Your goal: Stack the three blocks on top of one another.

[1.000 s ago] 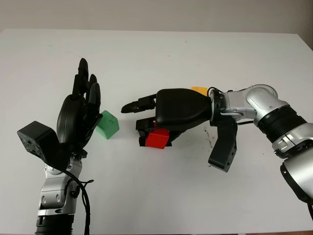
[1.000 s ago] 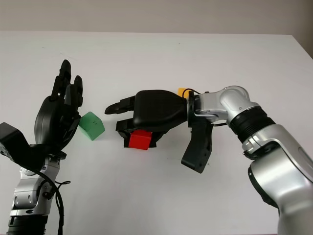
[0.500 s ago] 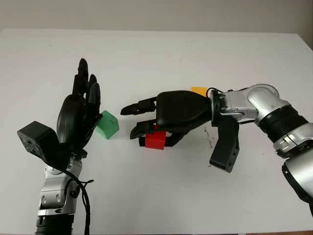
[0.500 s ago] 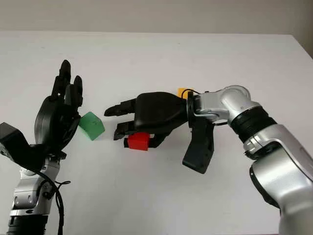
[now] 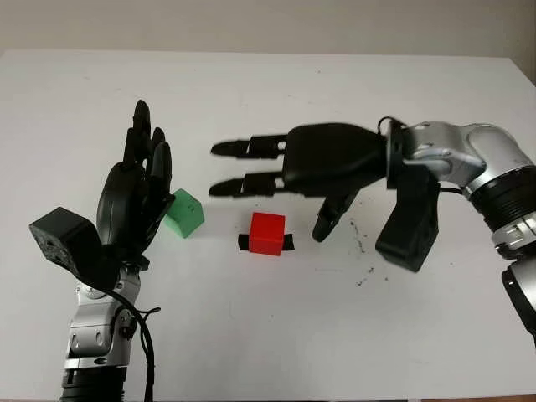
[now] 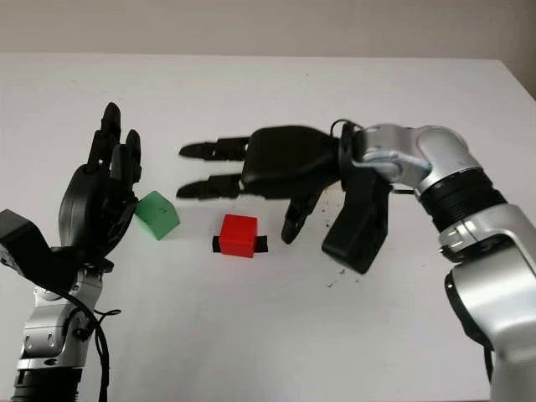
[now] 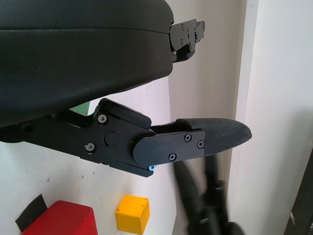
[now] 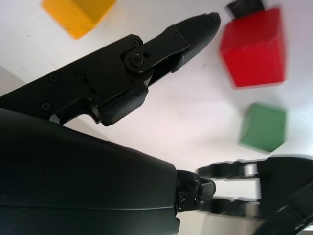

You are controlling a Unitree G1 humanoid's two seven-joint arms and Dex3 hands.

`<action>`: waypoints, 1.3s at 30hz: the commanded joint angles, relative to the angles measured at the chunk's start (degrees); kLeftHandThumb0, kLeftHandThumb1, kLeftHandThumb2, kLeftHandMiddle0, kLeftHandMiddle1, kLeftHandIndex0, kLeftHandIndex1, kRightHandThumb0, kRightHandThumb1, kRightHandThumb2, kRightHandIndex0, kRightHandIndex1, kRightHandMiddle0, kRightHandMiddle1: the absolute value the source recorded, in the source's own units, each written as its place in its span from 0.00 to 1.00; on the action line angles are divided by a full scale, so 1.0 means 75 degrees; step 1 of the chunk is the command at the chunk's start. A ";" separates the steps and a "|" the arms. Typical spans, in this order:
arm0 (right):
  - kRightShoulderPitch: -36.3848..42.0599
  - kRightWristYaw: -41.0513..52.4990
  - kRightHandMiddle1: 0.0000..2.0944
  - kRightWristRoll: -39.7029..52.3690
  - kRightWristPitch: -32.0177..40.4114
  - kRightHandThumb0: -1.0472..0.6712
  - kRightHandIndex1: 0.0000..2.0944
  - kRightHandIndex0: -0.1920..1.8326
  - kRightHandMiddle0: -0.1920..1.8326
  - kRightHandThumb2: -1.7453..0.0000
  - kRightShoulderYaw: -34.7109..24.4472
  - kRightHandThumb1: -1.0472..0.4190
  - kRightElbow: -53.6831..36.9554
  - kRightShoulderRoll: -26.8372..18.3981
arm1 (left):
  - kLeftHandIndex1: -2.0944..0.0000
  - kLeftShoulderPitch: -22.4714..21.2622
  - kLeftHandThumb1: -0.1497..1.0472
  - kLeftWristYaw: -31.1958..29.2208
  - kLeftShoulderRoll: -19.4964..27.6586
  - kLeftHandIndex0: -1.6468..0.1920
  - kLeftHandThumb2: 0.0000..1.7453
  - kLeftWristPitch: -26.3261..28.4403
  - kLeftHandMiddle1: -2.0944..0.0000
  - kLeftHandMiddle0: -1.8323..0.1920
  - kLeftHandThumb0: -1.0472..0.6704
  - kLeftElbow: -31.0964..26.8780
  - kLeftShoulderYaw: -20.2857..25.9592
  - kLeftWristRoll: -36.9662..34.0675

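The yellow block [image 7: 132, 214] is hidden behind the right hand [image 5: 322, 163] in both eye views. The black tape [image 5: 287, 243] under the red block [image 5: 266, 233] is largely covered by it; only the ends protrude. The green block [image 5: 183, 213] is partly covered on its left side by the left hand [image 5: 134, 197]. In the left wrist view, the red block is cut off by the frame edge.

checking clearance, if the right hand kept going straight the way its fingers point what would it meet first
Probably nothing on the table: the open right hand points above the green block, toward the raised left hand. Depth is unclear.
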 commanded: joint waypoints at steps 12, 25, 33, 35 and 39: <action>-0.0664 -0.0442 0.05 -0.0997 0.1074 0.17 0.03 0.03 0.11 0.97 -0.0566 0.12 0.1260 -0.0669 | 1.00 -0.0053 1.00 -0.0121 0.0112 1.00 0.31 -0.0147 1.00 1.00 0.17 0.0111 0.0081 -0.0037; -0.1133 -0.3686 0.06 -0.4273 0.1482 0.22 0.03 0.07 0.17 0.97 0.1447 0.14 0.2627 -0.0595 | 1.00 -0.0242 1.00 -0.0201 0.0229 1.00 0.31 -0.0135 1.00 1.00 0.18 0.0193 0.0103 -0.0019; -0.1277 -0.5812 0.06 -0.5511 0.1834 0.26 0.04 0.11 0.20 0.98 0.2611 0.16 0.3174 -0.0365 | 1.00 -0.0206 1.00 -0.0212 0.0243 1.00 0.32 -0.0103 1.00 1.00 0.18 0.0151 0.0100 -0.0007; -0.1316 -0.6102 0.06 -0.5650 0.1859 0.26 0.04 0.11 0.21 0.97 0.2825 0.16 0.3277 -0.0299 | 1.00 -0.0194 1.00 -0.0196 0.0251 1.00 0.32 -0.0081 1.00 1.00 0.18 0.0139 0.0103 0.0008; -0.1326 -0.6434 0.06 -0.5707 0.1895 0.30 0.04 0.13 0.24 0.97 0.3068 0.17 0.3509 -0.0173 | 1.00 -0.0172 1.00 -0.0191 0.0253 1.00 0.32 -0.0096 1.00 1.00 0.18 0.0130 0.0097 0.0042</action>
